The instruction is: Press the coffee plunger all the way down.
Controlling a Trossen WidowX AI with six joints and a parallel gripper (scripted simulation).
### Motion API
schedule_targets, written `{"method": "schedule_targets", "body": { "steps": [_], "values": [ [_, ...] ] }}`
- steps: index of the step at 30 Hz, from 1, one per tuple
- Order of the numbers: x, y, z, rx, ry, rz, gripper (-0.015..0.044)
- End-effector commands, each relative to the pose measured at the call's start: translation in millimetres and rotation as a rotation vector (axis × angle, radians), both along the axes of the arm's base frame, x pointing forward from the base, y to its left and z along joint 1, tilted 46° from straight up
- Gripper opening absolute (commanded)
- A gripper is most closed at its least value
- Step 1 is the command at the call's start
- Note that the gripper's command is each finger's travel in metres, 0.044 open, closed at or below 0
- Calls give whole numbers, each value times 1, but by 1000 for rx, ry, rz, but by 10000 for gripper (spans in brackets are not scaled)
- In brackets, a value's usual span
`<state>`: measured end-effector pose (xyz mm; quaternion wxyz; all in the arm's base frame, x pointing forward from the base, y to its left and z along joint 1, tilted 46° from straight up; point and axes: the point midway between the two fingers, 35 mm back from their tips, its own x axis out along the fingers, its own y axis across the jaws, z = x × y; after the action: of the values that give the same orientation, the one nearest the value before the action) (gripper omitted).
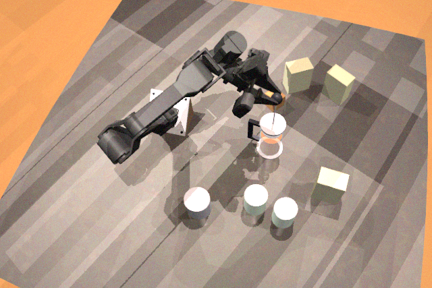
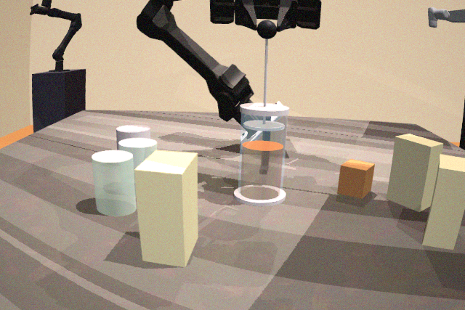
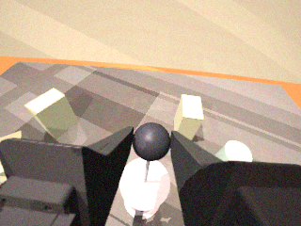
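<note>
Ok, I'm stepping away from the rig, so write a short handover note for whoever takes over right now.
Hand: closed on the plunger knob, one finger on each side.
Press: upright on the table, handle toward the arm base; the orange block and tall cream blocks stand apart from it.
Done: approach and grasp.
Left: the rod is fully raised and the filter disc sits just under the lid, so the whole straight-down push remains, then open the hand and lift away.

Surroundings: plain beige wall (image 2: 375, 55) behind; orange wood-grain floor (image 1: 52, 6) around a grey patchwork mat (image 1: 104, 225). Dark cabinet (image 2: 58, 96) at nine o'clock carries a small black arm (image 2: 62, 33). Soft overhead light, blurred shadows.
</note>
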<state>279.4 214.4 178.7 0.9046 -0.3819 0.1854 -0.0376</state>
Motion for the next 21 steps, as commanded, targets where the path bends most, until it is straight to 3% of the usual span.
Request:
{"method": "schedule_targets", "body": {
  "steps": [1,21],
  "values": [
    [3,-6,-8,-1,10,-3,123],
    [11,-26,-33,1,14,-4,123]
  ]
}}
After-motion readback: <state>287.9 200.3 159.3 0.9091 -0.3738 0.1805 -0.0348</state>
